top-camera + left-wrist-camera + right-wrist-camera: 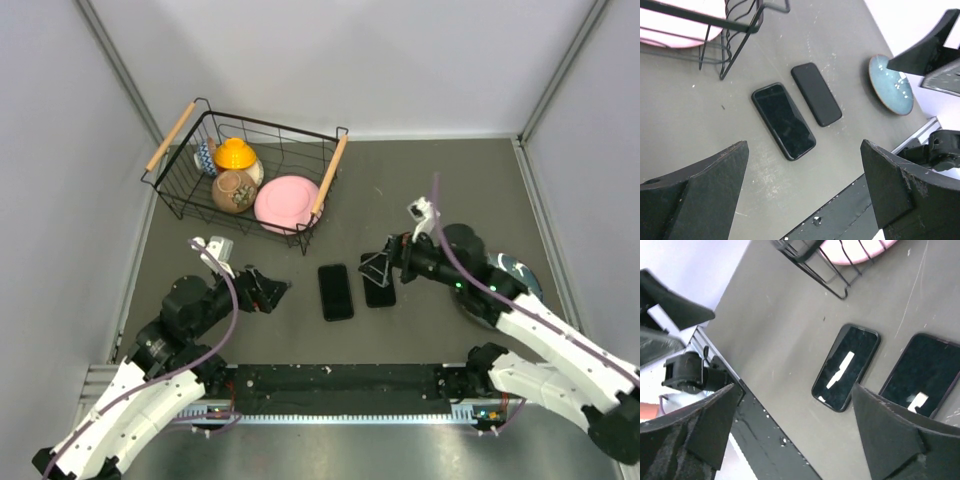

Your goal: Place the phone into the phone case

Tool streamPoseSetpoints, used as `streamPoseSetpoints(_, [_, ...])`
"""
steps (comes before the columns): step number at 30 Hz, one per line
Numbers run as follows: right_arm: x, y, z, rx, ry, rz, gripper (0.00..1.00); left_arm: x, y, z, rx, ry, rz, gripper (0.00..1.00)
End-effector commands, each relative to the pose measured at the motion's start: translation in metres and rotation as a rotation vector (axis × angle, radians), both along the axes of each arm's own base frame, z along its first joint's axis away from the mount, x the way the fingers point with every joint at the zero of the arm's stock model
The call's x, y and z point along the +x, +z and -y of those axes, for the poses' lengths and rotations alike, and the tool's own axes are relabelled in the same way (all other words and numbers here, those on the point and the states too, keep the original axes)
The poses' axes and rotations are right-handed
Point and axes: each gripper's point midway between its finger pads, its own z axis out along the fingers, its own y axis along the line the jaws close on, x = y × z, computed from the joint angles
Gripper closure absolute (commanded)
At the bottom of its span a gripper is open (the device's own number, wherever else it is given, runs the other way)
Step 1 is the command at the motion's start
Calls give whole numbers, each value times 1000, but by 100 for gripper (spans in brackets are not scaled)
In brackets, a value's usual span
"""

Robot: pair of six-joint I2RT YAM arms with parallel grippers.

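Black phone [336, 291]: glossy slab with a thin raised rim, flat on the table [440, 180], face up by the look of it. It lies just beside the case, not touching.
Case [378, 280]: glossy dark slab on the phone's right, flat, under the right gripper. Which slab is which is uncertain.
Left gripper [272, 290]: jaws spread wide, nothing held. Near the phone's left side, apart from it.
Right gripper [378, 265]: jaws spread wide, nothing held. Over the case's far end; not touching it.
Handling, phone: likely stiff, fairly light, slick on its face. It lies flush, leaving little edge to get under.
Hold, phone: across the two long edges near the middle, off the glass.
Handling, case: likely light and somewhat flexible, apt to slide when the phone is pressed in. It wants pinning by the other gripper.
Bystanders: basket [275, 126] of dishes far left; blue plate [890, 85] right, well apart.
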Motion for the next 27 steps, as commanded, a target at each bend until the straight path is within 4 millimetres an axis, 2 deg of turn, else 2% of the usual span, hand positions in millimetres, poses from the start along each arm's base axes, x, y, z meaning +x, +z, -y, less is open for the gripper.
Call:
streamPoseSetpoints(1, [-21, 37, 20, 33, 8, 100, 1, -1, 45, -4, -42, 1, 111, 1])
streamPoseSetpoints(3, [-35, 60, 25, 93, 25, 148, 1, -2, 52, -7, -37, 3, 137, 1])
streamPoseSetpoints(7, [-43, 80, 39, 176, -39, 182, 1, -8, 69, -11, -81, 9, 191, 1])
streamPoseSetpoints(8, [-43, 77, 41, 181, -51, 177, 1, -10, 77, -12, -106, 5, 224, 1])
streamPoseSetpoints(11, [-46, 75, 44, 194, -63, 169, 1, -16, 85, -12, -143, -9, 254, 1])
streamPoseSetpoints(19, [-37, 55, 52, 164, -134, 153, 1, -22, 79, -1, -208, -61, 226, 1])
streamPoseSetpoints(27, [-31, 57, 60, 150, -189, 165, 1, -19, 69, 1, -213, -57, 202, 1])
